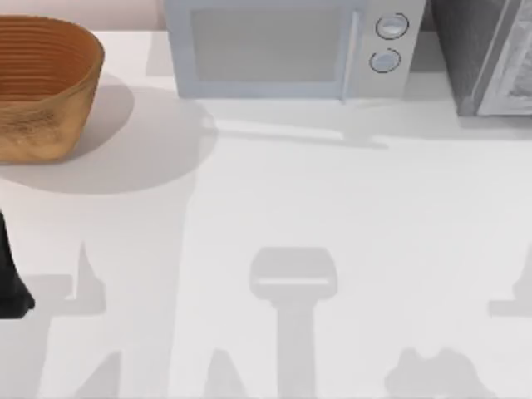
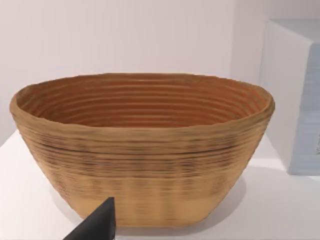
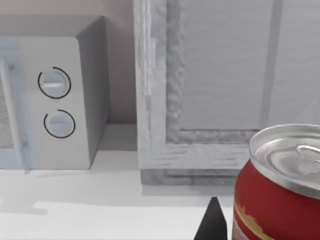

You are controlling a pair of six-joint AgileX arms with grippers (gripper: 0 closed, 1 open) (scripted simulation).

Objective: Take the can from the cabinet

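My right end effector (image 3: 214, 220) sits beside the can (image 3: 272, 200), before the cabinet (image 3: 220, 85) at the bench's far right corner, grip state unclear.

No text, brand, number or sign can be read anywhere. The can (image 3: 272, 200) carries a pale band with gold marks on its red side, but no letters can be made out. The two round dials on the microwave (image 1: 291, 50) have no figures or symbols around them. The basket (image 2: 142, 145) and the cabinet (image 3: 220, 85) bear no labels.
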